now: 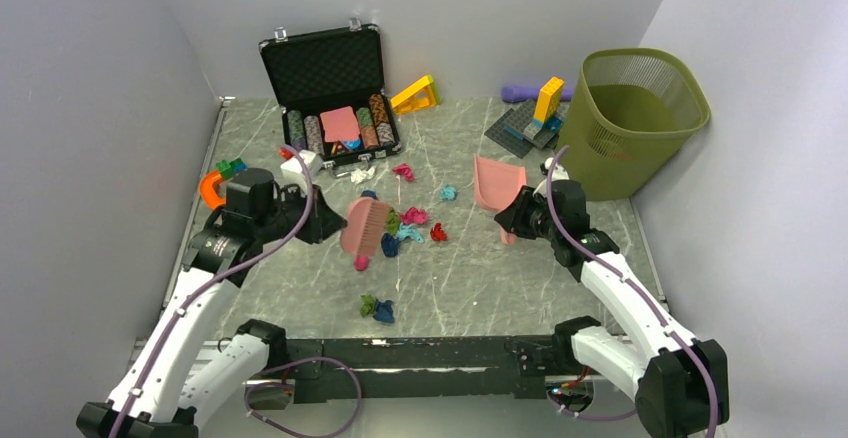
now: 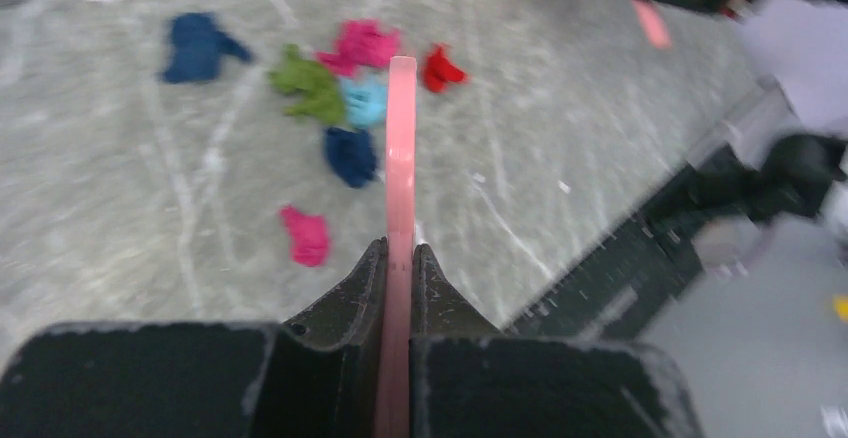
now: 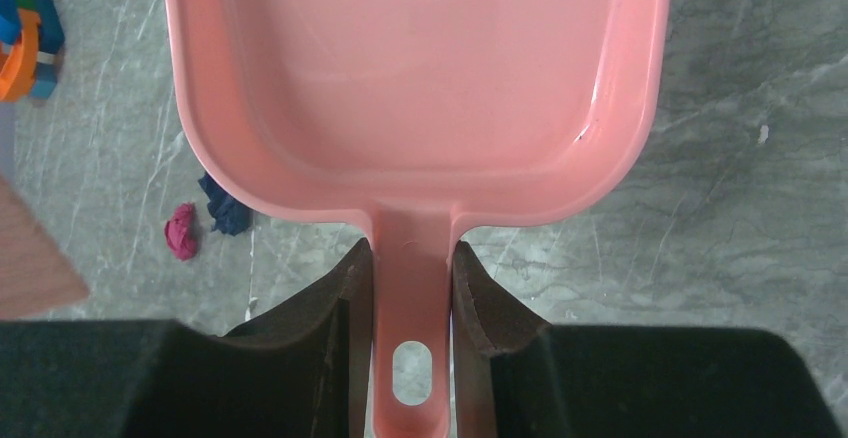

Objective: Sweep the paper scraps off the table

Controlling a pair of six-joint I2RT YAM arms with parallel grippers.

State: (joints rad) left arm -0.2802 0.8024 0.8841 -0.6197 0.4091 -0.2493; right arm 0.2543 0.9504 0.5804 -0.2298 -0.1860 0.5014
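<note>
Paper scraps [image 1: 410, 223] in magenta, teal, navy, green and red lie scattered mid-table [image 1: 480, 288]; a green and navy pair [image 1: 377, 308] lies nearer the arms. My left gripper [image 1: 322, 226] is shut on a pink brush [image 1: 364, 226], seen edge-on in the left wrist view [image 2: 401, 148], just left of the scrap cluster [image 2: 345, 88]. My right gripper [image 1: 512, 220] is shut on the handle [image 3: 412, 298] of a pink dustpan [image 1: 496, 183], held to the right of the scraps; the pan [image 3: 420, 68] looks empty.
An open black case [image 1: 335, 93] with poker chips stands at the back. Toy blocks [image 1: 535, 118] sit at back right, others [image 1: 220, 178] at left. A green mesh bin [image 1: 635, 118] stands at the right. A white scrap [image 1: 362, 173] lies near the case.
</note>
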